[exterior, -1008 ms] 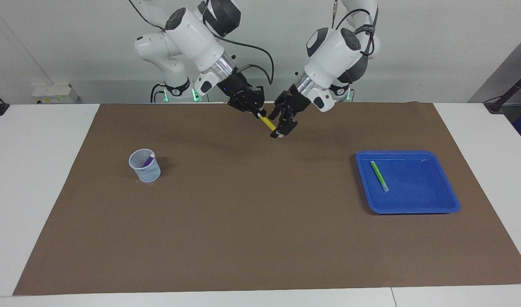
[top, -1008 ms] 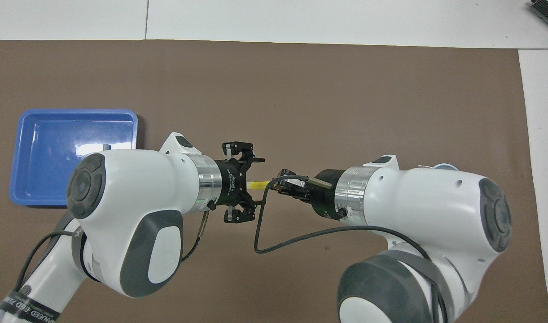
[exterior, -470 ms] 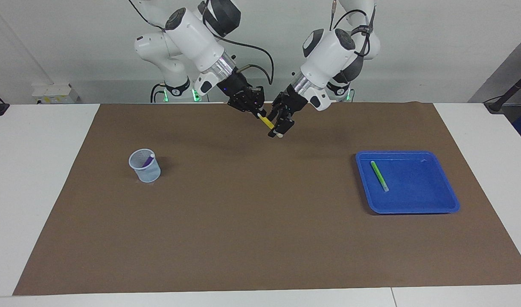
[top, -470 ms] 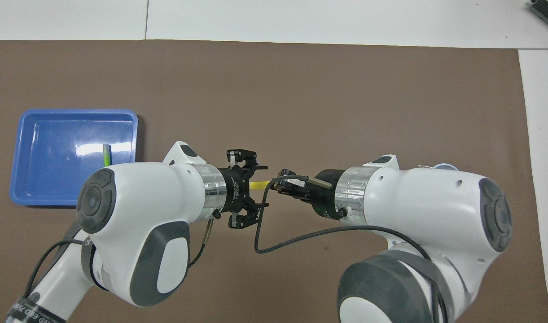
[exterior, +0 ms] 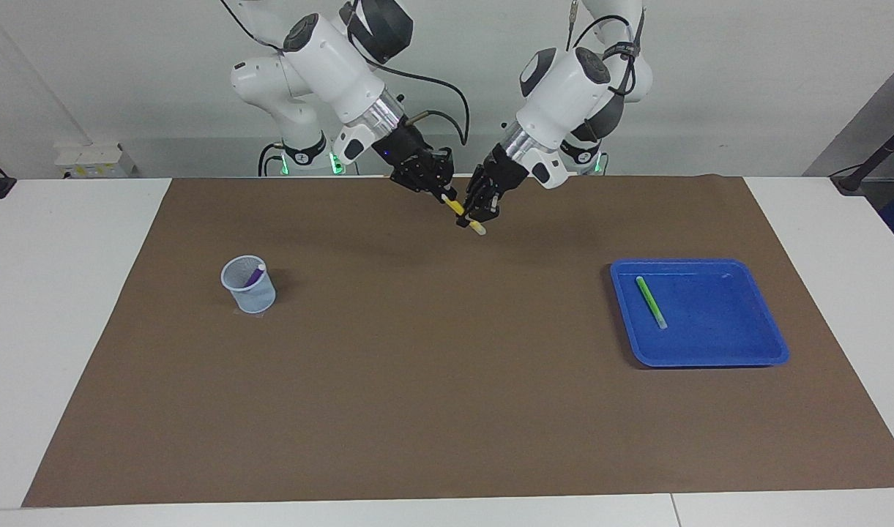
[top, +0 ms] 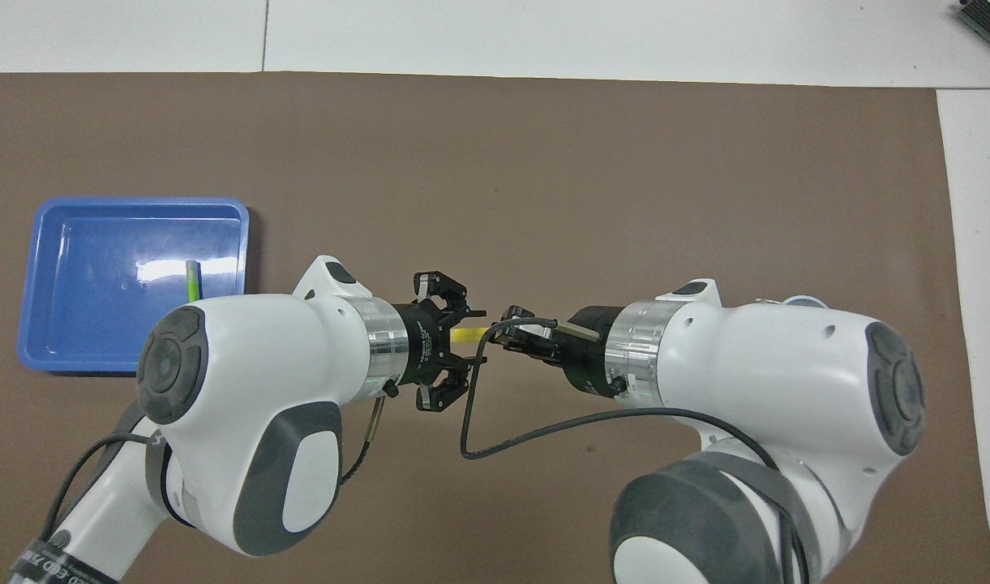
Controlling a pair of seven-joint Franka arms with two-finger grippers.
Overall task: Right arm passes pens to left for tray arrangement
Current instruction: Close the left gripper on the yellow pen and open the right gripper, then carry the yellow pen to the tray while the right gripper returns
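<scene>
Close to the robots' edge of the brown mat point(exterior: 447, 380), above the bench point(exterior: 73, 293), we see the right end effector point(exterior: 438, 192) clamped on the upper end of the yellow pen point(exterior: 463, 214); the left end effector point(exterior: 477, 212) meets it there, fingers drawn in around the pen's lower part, though we cannot tell if they grip it; farther out, the blue tray point(exterior: 747, 351) lies toward the left arm's end with the green pen point(exterior: 650, 301) flat inside it; we find the purple pen point(exterior: 255, 275) standing in the pale-blue cup point(exterior: 250, 293) toward the right arm's end.
</scene>
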